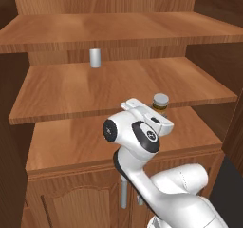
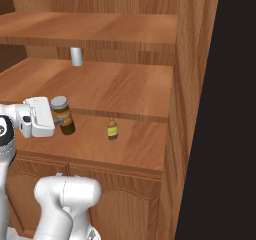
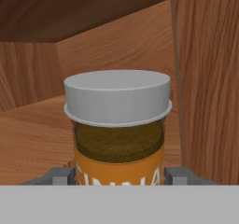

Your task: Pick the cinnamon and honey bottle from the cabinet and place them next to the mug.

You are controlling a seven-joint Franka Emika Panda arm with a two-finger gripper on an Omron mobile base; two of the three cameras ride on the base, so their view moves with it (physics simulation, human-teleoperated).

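**Hand clamped on the cinnamon at the cabinet**

I see my hand (image 2: 61, 120) grasping the cinnamon (image 2: 63, 115), one finger on each side of its label. The jar is held upright in the air, in front of the cabinet (image 1: 118, 34) shelves. The honey bottle (image 2: 112, 128) stands near it on the lowest open shelf, well apart from my fingers.

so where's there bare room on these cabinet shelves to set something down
The middle wooden shelf is bare apart from a plain grey cylinder at its back left. The top shelf is bare. The lowest shelf is mostly bare: the grey-lidded brown jar is in the air between the claw fingers, and only the slim amber bottle stands on the shelf, to its right, with free wood between bottle and cabinet side wall.
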